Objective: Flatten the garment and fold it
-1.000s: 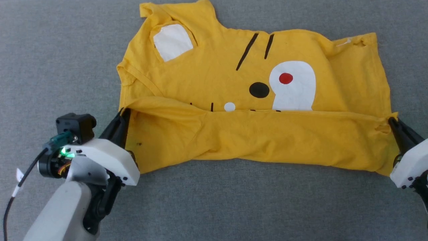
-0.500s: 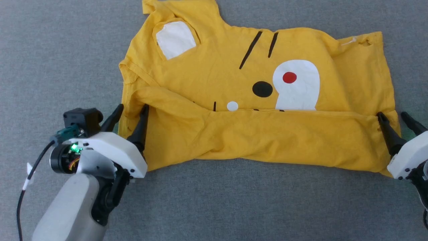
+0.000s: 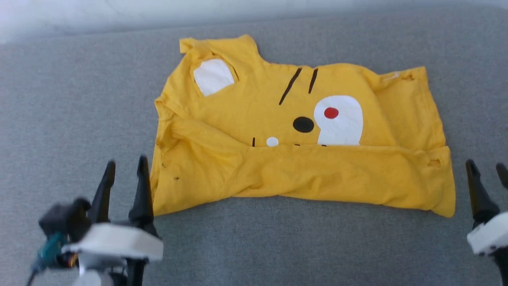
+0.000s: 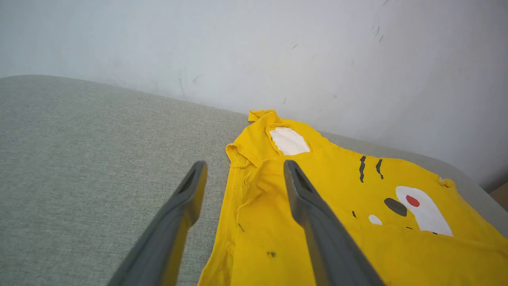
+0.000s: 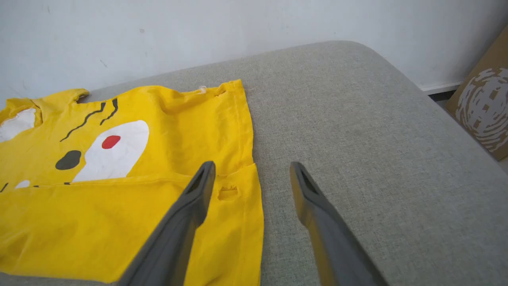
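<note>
The garment (image 3: pixel 301 159), a mustard-yellow T-shirt with white patches, black stripes, a black oval and a red dot, lies on the grey cushion. Its near part is folded up over the print as a plain yellow band. My left gripper (image 3: pixel 126 169) stands open just off the shirt's left edge, lifted clear, holding nothing. My right gripper (image 3: pixel 486 169) is open too, just right of the shirt's right edge. In the left wrist view the garment (image 4: pixel 337 206) lies ahead and to the right of the left gripper (image 4: pixel 242 169). In the right wrist view the right gripper (image 5: pixel 251 170) hovers over the garment's (image 5: pixel 119 178) edge.
The grey cushion (image 3: pixel 79 119) extends well beyond the shirt to the left and right. A pale wall (image 4: pixel 278 51) rises behind its far edge. Beyond the cushion's right end, a brown cardboard box (image 5: pixel 482 107) stands on the floor.
Both grippers have opened and let go of the folded edge, then drawn back and outward from the shirt. The head camera has also tilted, so the whole picture has shifted.
</note>
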Motion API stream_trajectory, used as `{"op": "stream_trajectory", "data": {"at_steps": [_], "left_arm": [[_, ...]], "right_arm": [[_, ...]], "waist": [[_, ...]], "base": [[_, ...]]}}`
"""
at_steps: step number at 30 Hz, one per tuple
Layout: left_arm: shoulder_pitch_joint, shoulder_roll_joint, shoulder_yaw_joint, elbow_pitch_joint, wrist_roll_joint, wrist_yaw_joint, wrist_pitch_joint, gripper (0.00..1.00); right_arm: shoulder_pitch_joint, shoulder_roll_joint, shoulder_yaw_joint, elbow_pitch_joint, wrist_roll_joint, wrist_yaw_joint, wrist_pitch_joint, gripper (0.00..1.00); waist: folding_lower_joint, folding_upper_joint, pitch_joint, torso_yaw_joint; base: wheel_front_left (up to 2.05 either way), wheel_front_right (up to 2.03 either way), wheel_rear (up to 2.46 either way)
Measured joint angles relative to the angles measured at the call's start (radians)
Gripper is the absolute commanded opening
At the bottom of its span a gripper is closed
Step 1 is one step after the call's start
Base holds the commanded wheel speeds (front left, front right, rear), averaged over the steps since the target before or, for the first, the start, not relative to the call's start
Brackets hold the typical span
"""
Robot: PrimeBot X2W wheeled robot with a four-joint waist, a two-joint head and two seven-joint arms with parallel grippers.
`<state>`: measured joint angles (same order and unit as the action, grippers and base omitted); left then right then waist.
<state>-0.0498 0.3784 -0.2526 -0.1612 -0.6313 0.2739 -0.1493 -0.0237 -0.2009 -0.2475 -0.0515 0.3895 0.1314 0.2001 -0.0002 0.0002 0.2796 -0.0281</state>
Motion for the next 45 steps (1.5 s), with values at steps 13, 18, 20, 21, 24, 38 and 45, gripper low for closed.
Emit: {"op": "stream_trajectory", "data": {"at_steps": [13, 18, 20, 21, 24, 38, 45], "left_arm": [[0.212, -0.072, 0.002, 0.027, 0.042, 0.063, -0.090, 1.00], [0.172, -0.031, -0.032, 0.040, 0.072, 0.062, -0.009, 1.00], [0.125, -0.006, -0.055, 0.051, 0.083, 0.054, 0.059, 1.00], [0.102, 0.005, -0.066, 0.056, 0.085, 0.051, 0.094, 1.00], [0.034, 0.026, -0.097, 0.078, 0.086, 0.036, 0.202, 1.00], [-0.066, 0.041, -0.154, 0.183, 0.040, 0.025, 0.461, 1.00], [-0.107, 0.032, -0.153, 0.230, 0.008, 0.026, 0.507, 1.00]], "right_arm": [[0.176, 0.142, -0.042, -0.097, -0.089, 0.000, -0.052, 1.00], [0.177, 0.144, -0.041, -0.108, -0.110, 0.000, -0.050, 1.00], [0.177, 0.145, -0.040, -0.110, -0.116, 0.000, -0.046, 1.00], [0.177, 0.145, -0.039, -0.110, -0.117, 0.000, -0.044, 1.00], [0.177, 0.146, -0.031, -0.113, -0.116, 0.000, -0.042, 1.00], [0.174, 0.147, -0.005, -0.089, -0.114, 0.000, -0.034, 1.00], [0.169, 0.142, 0.001, -0.087, -0.114, 0.000, -0.024, 1.00]], "waist": [[0.0000, 0.0000, -0.115, 0.020], [0.0000, 0.0000, -0.135, 0.031], [0.0002, 0.0000, -0.137, 0.037], [0.0001, 0.0000, -0.137, 0.040], [0.0002, 0.0000, -0.127, 0.042], [0.0003, 0.0000, -0.058, 0.029], [0.0002, 0.0000, -0.035, 0.031]], "base": [[0.00, 0.00, 0.00], [0.00, 0.00, 0.00], [0.00, 0.00, 0.00], [0.00, 0.00, 0.00], [0.00, 0.00, 0.00], [0.00, 0.00, 0.00], [0.00, 0.00, 0.00]]}}
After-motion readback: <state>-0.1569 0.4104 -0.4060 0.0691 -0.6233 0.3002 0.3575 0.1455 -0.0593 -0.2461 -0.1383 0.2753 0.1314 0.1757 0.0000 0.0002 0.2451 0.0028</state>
